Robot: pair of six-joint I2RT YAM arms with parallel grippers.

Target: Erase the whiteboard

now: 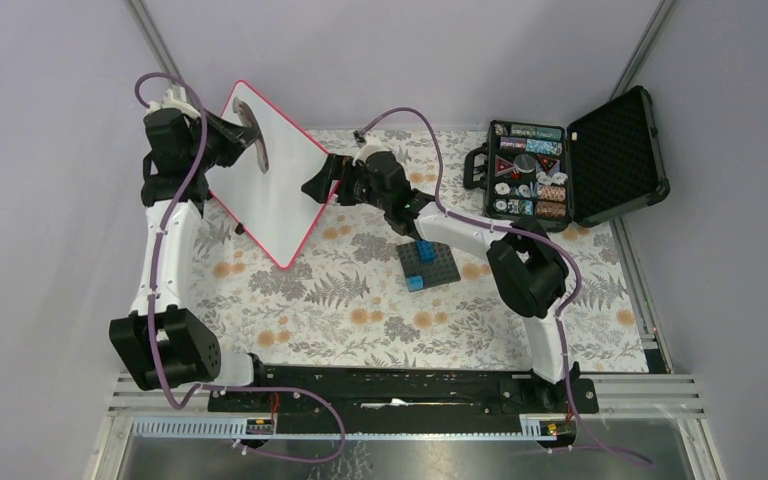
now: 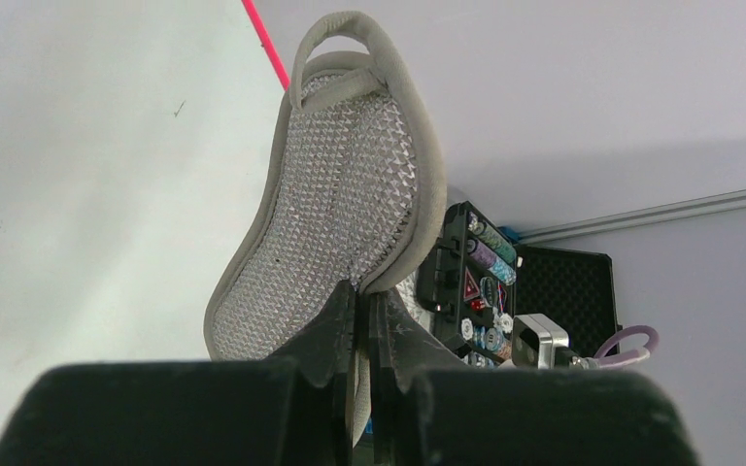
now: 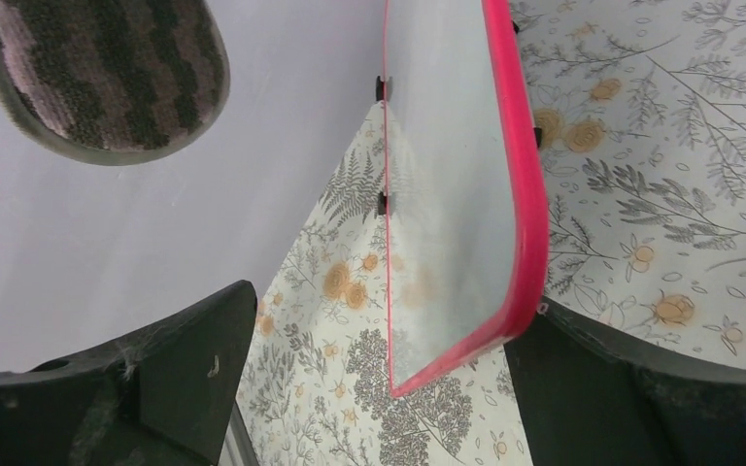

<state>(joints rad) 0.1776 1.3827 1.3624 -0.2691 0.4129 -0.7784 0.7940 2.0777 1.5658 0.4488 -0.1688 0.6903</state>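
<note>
Left pincer (image 2: 361, 301) clamps pad (image 2: 340, 194), mesh visible only wrist-side; right pincer (image 3: 393, 311) gapes astride whiteboard (image 3: 447, 146).

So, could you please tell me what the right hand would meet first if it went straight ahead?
The whiteboard: its red edge lies between the right hand's open fingers, so the hand would likely strike that edge almost at once.

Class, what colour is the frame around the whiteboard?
Bright red-pink. The frame of the whiteboard shows best in the right wrist view.
</note>
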